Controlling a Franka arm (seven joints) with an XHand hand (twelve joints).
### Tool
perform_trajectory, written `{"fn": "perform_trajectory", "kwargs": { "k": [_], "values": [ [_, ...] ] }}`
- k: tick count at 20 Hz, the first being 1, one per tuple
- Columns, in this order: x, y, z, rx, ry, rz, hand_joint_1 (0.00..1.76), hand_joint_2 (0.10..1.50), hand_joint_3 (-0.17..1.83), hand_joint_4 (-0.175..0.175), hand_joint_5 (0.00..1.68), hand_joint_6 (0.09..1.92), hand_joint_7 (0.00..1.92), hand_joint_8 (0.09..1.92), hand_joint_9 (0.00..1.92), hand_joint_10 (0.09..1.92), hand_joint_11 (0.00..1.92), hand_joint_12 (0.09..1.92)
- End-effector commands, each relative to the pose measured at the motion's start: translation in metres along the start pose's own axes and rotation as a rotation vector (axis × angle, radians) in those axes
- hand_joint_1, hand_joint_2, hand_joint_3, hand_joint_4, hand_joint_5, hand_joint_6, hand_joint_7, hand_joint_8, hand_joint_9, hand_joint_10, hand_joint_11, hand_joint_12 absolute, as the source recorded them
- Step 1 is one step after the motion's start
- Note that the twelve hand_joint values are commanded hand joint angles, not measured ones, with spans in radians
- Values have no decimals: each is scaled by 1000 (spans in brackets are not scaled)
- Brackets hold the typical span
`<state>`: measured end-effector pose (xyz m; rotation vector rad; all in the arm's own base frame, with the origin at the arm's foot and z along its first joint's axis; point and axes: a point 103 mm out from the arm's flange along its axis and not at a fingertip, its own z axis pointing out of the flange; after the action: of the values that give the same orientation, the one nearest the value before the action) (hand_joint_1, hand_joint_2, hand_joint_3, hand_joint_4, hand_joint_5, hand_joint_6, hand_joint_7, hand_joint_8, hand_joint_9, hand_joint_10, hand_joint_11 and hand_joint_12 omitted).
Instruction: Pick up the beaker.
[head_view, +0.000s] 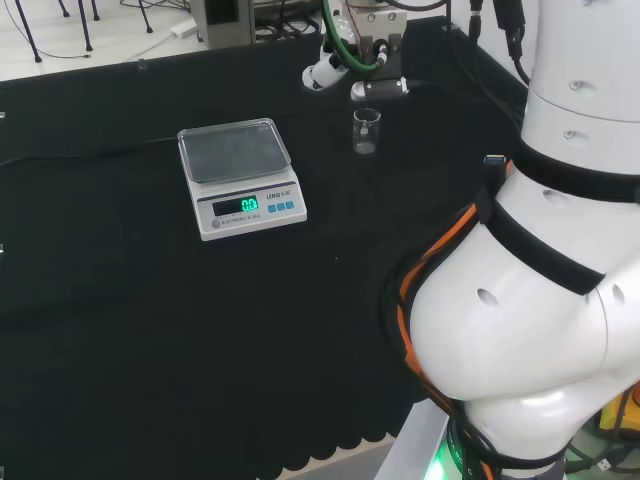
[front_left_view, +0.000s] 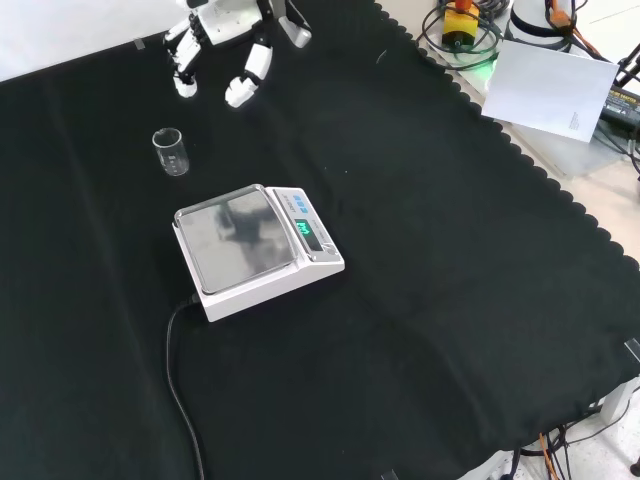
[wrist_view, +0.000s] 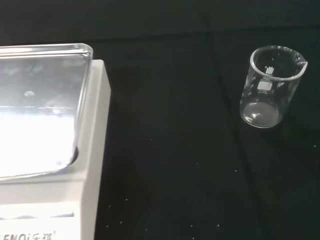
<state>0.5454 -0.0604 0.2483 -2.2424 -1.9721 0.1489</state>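
Scale (front_left_view: 258, 250) sat mid-frame in front view; beaker (front_left_view: 171, 152) stood upright at upper left, empty. Hand (front_left_view: 228, 45) hovered above it, fingers relaxed, apart. Judged light, slick, fragile glass; grasp round the wall

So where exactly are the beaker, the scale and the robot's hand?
beaker (front_left_view: 171, 152): front view, on its clear glass wall.
scale (front_left_view: 240, 234): front view, on its shiny weighing pan.
hand (front_left_view: 248, 84): front view, on one white finger, straight, above the cloth.

Even overhead light is filling the scene, and the black cloth (front_left_view: 420, 300) is soaking it up without distinct shadows. Glare is washing across the scale's steel pan (wrist_view: 35, 115) in the wrist view, while highlights are glinting on the beaker (wrist_view: 270, 85) rim.
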Motion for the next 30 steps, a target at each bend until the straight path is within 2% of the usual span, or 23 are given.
{"fn": "perform_trajectory", "kwargs": {
  "k": [1, 8, 17, 24, 27, 30],
  "values": [
    [-20, 30, 13, 42, 30, 8, 630, 848, 484, -75, 561, 661, 538, 764, 619, 832, 184, 1440],
    [-45, 54, 27, 93, 9, 33, 632, 847, 488, -76, 559, 670, 538, 765, 620, 833, 186, 1439],
    [-60, 86, 52, 151, 7, 51, 643, 839, 491, -77, 555, 678, 536, 768, 620, 834, 188, 1438],
    [-76, 96, 69, 176, 49, 74, 657, 830, 494, -79, 549, 683, 533, 770, 620, 835, 191, 1437],
    [-83, 99, 75, 221, 75, 70, 662, 826, 496, -79, 537, 683, 524, 770, 612, 834, 192, 1435],
    [-84, 100, 81, 267, 79, 57, 645, 763, 467, -46, 333, 594, 338, 779, 366, 876, 116, 1465]
  ]
}}
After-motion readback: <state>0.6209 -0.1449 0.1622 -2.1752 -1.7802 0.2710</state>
